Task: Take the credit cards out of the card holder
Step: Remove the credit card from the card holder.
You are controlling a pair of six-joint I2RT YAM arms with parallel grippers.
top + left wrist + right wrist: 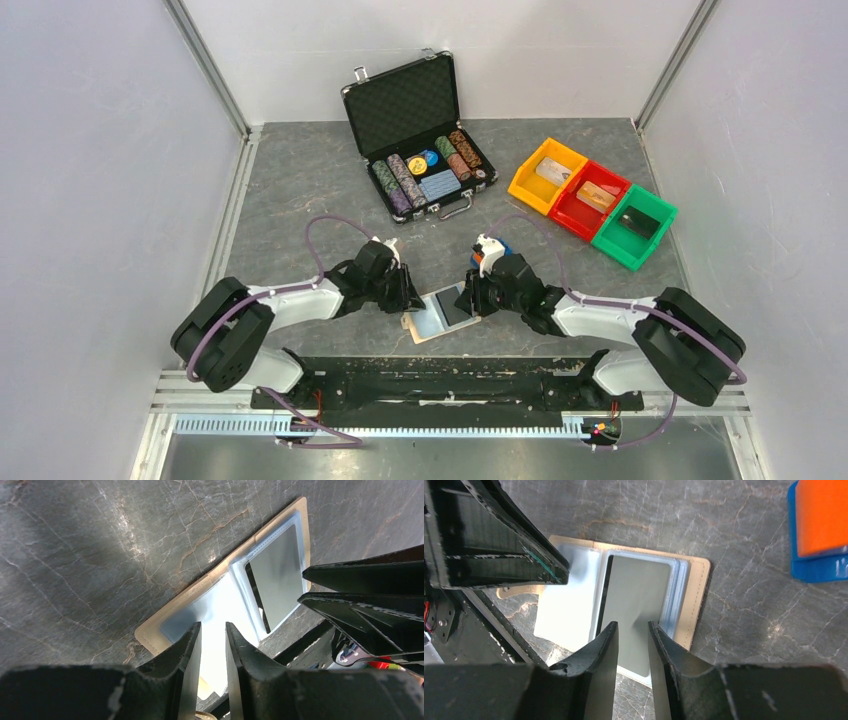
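The tan card holder [418,326] lies open and flat on the table between my two grippers. Its pale blue inner faces show in the left wrist view [150,630] and the right wrist view [696,595]. A grey-teal credit card [636,590] lies on the holder's right half, its near end within the holder's edge; it also shows in the left wrist view [280,570]. My left gripper [212,625] hovers over the left half, jaws narrowly apart and empty. My right gripper [631,623] is over the card, jaws narrowly apart, nothing between them. Both grippers [410,292] [470,298] flank the holder.
A black chip case [415,135] stands open at the back centre. Yellow [545,175], red [590,200] and green [633,227] bins sit at the back right. A blue and orange object [819,530] lies right of the holder. A black rail [430,380] runs along the near edge.
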